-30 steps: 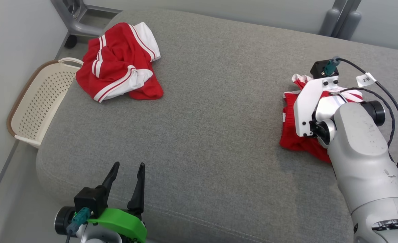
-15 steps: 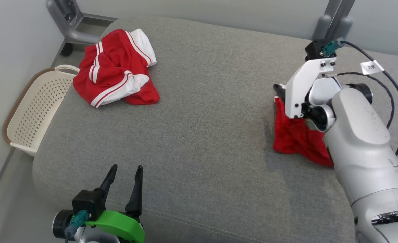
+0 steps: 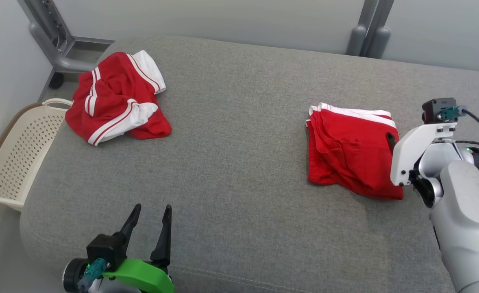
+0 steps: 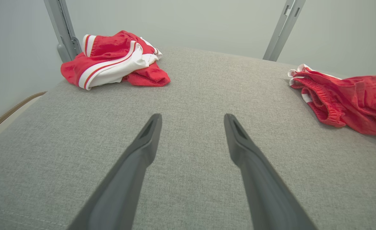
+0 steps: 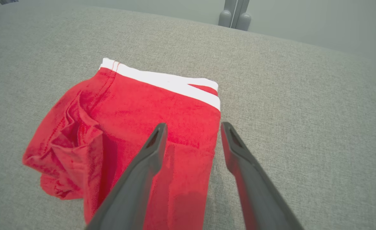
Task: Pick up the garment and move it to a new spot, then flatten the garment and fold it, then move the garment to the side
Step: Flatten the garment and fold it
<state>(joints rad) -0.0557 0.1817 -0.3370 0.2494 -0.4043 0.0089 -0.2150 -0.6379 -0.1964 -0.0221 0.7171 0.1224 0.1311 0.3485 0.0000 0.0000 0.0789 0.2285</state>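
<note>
Both grippers spread, holding nothing: right gripper (image 5: 192, 125) straddles the right edge of the folded garment (image 3: 351, 148), which lies right of centre on the cushion (image 3: 239, 122); left gripper (image 3: 152, 206) sits near left. The fold's left side is still rumpled, so I'd go on tidying the fold.

Red white-trimmed garment (image 3: 349, 150) folded, lying flat, right side.

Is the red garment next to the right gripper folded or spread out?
Folded. The garment lies as a compact rectangle with stacked layers at its edges; the open right gripper at its side holds nothing.
</note>
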